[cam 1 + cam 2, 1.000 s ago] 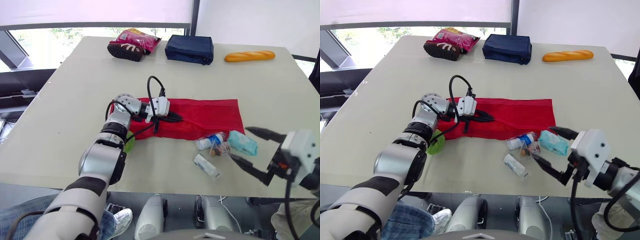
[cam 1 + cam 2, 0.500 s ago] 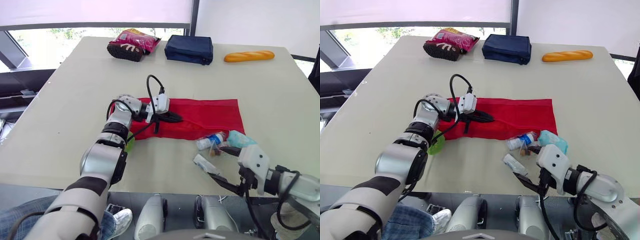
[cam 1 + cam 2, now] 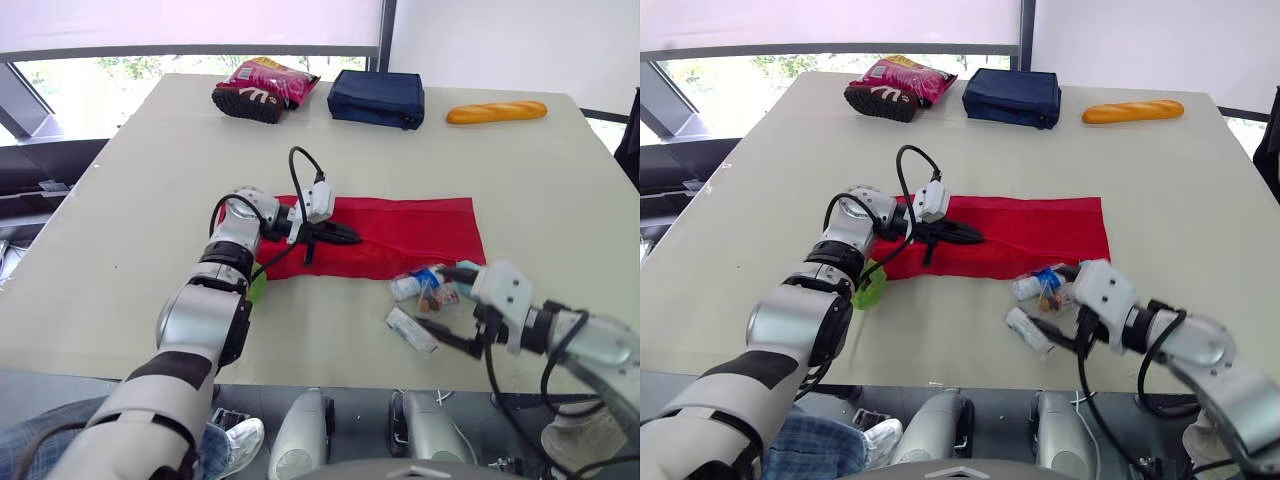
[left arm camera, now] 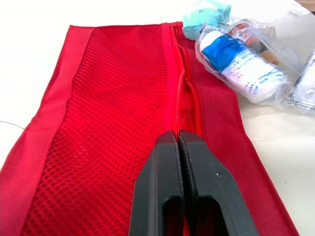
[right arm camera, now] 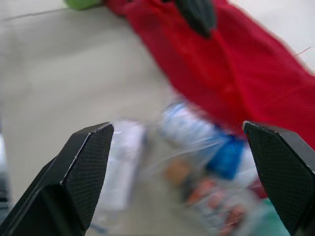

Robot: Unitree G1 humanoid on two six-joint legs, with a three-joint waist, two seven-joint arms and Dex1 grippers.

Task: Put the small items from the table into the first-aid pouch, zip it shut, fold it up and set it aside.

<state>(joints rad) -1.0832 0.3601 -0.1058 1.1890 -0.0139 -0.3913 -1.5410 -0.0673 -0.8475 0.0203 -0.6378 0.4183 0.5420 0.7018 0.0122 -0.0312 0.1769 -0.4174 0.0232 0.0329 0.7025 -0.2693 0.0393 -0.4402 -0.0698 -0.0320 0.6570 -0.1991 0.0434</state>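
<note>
On the beige table [image 3: 150, 150], left hand [image 3: 350, 236] pinches the red pouch [image 3: 420, 230]; right hand [image 3: 441, 302] gapes toward bagged items [image 3: 418, 284].

Red mesh pouch [image 3: 420, 235] flat, unfolded mid-table, zip partly open. Near its front right corner: bagged blue-label bottle [image 3: 415, 283]; teal packet [image 4: 205, 11] at pouch edge; white sachet [image 3: 412, 331] nearer table edge.

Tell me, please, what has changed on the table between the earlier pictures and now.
The right gripper came down and in toward the robot's left. Its open fingers now reach around the small items lying in front of the red pouch, but it has not taken hold of anything yet. The left gripper stayed shut on the red pouch, and the small items have not moved.
</note>
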